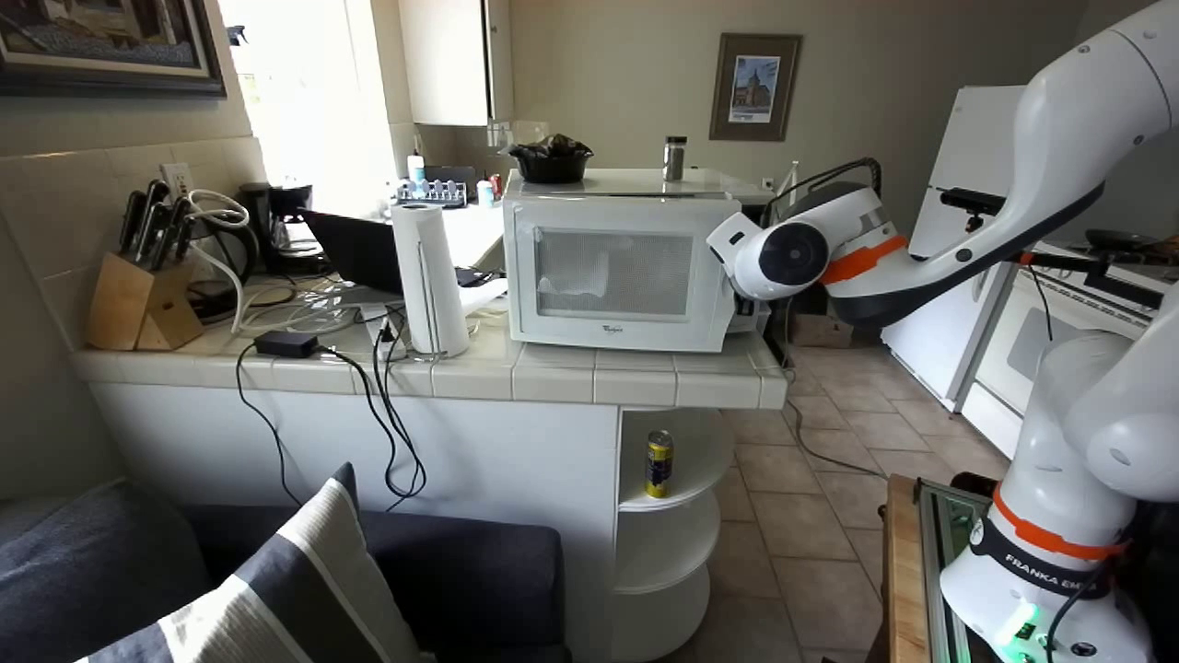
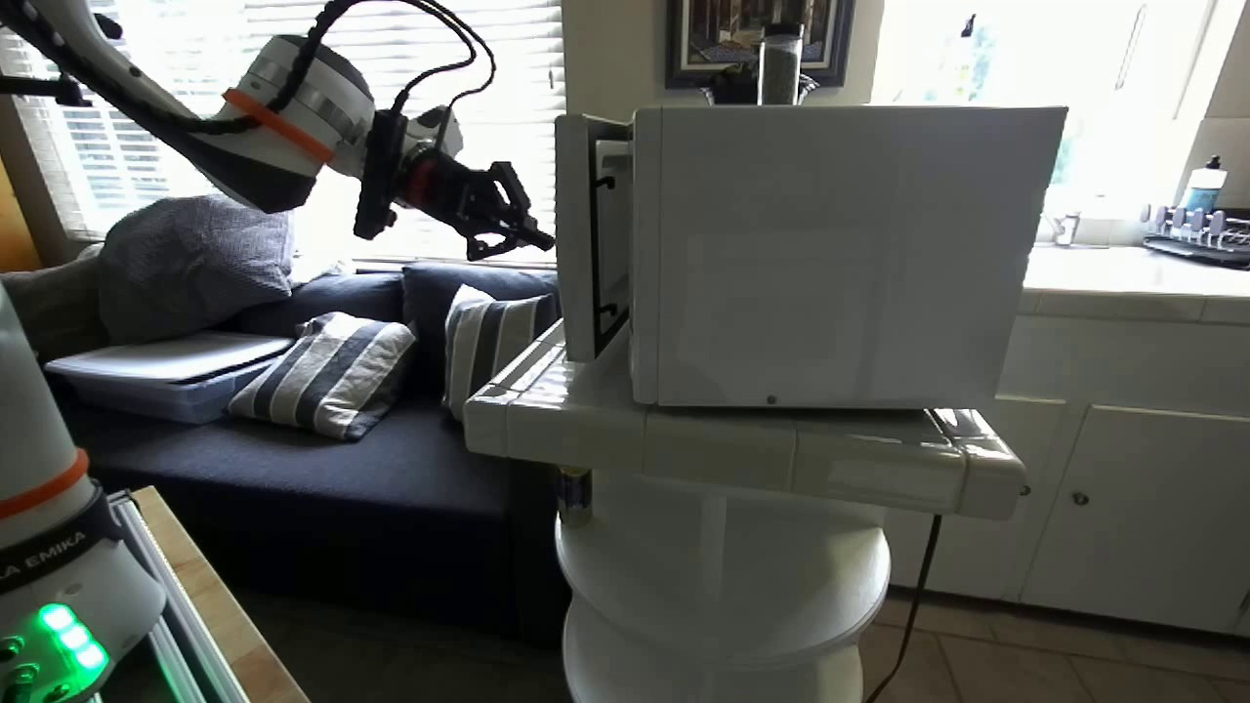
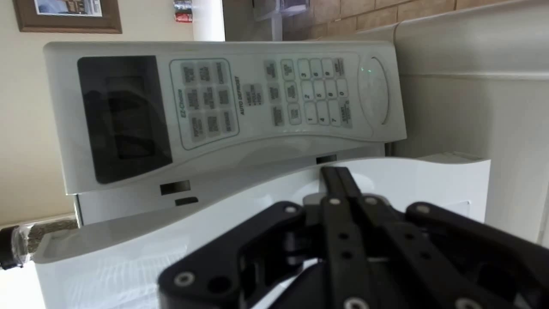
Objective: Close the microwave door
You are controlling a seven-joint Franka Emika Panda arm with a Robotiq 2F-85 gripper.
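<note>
The white microwave stands on the counter, with its top [image 1: 626, 182] and side panel [image 2: 830, 254] in the exterior views and its control panel [image 3: 257, 98] in the wrist view. The microwave door [image 1: 525, 276] is ajar, with a gap between the door's edge [image 2: 576, 234] and the body. The wrist view shows the door [image 3: 206, 223] standing off from the latch slots. My gripper [image 3: 336, 169] is shut and empty, its fingertips together at the door's outer face near the free edge. The gripper [image 2: 545, 239] points at the door; I cannot tell whether it touches.
A black bowl [image 1: 553, 161] and a glass jar [image 1: 674, 158] stand on top of the microwave. A paper towel roll [image 1: 430, 281] and a black laptop [image 1: 355, 249] are beside it. A can [image 1: 659, 465] stands on the shelf below the counter [image 1: 553, 382].
</note>
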